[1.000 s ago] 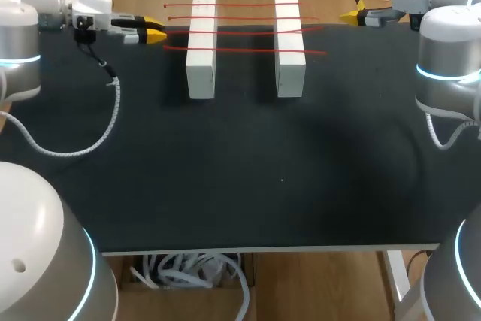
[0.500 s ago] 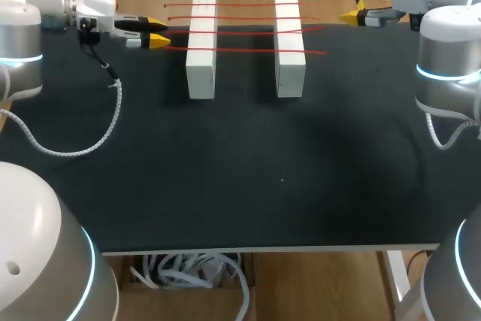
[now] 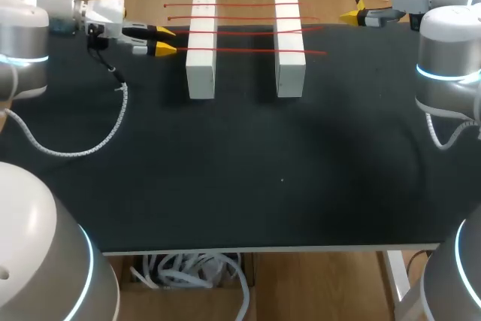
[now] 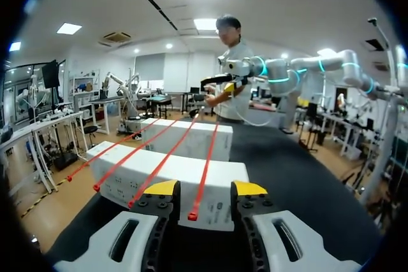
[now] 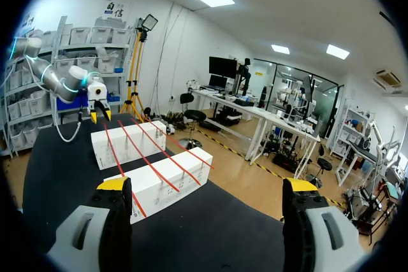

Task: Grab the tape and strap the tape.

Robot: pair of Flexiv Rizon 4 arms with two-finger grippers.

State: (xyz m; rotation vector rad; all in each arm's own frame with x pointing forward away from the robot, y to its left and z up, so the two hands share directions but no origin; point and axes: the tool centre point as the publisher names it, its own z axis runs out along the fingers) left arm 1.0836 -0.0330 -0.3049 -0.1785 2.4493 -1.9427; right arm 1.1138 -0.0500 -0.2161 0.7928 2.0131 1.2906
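Four red tapes [image 3: 248, 32] are laid across two white blocks [image 3: 201, 69] at twelve o'clock on the counter [image 3: 263, 178]. The left tool [image 3: 166, 41] is held at ten o'clock by their ends, its fingers parted; one tape end [image 4: 192, 216] is seen between them, untouched. The right tool [image 3: 350, 16], at one o'clock, is spread wide, with nothing held.

Grey arms [image 3: 443, 43] with cyan light rings [image 3: 445, 75], white wrists [image 3: 105, 11], coiled cable [image 3: 75, 149], yellow-tipped tools [image 3: 167, 40].
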